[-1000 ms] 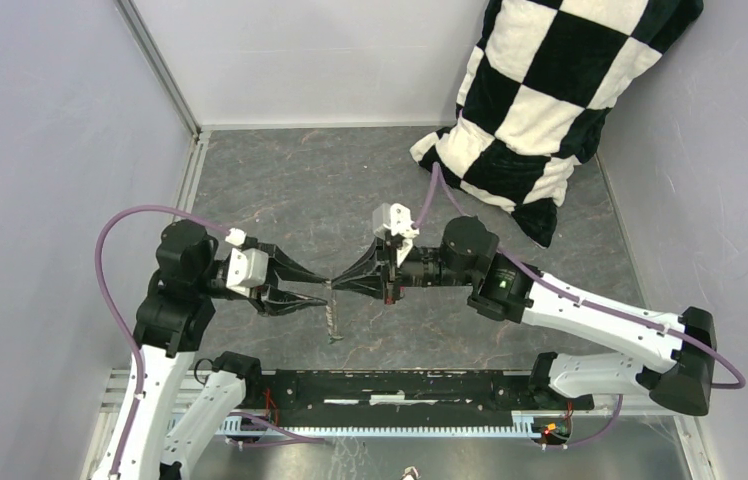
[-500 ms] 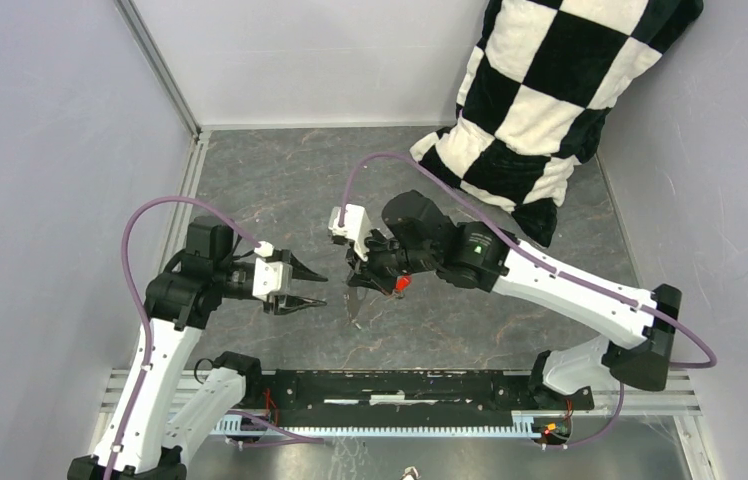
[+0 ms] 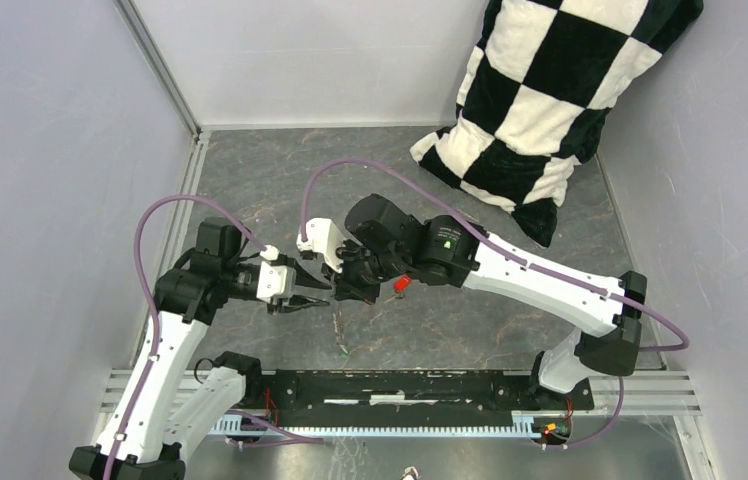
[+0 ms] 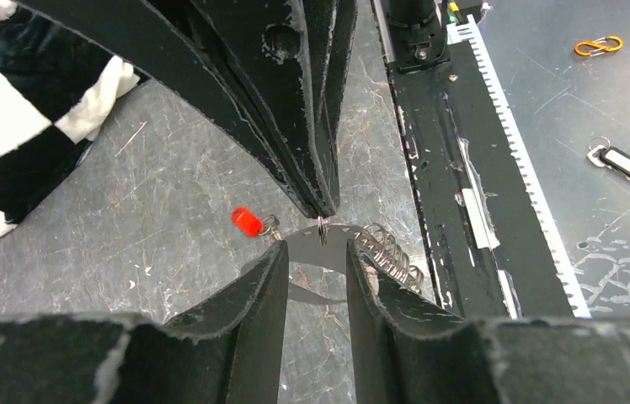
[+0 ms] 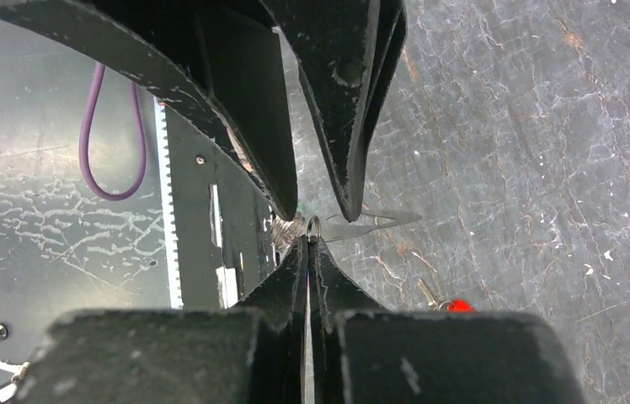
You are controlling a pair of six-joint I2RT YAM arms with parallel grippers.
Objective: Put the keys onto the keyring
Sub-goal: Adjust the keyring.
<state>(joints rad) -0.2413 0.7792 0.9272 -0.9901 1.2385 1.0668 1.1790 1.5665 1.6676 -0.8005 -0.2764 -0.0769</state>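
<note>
The left gripper (image 3: 322, 292) and right gripper (image 3: 336, 296) meet tip to tip, the keyring (image 4: 305, 249) held only by the right one, so nothing passes between. Beyond them the table (image 3: 280, 180) lies open to the back wall (image 3: 330, 60) (a checkered pillow (image 3: 550, 100) fills its far right corner). A black rail (image 3: 400, 385) lines the near edge.
</note>
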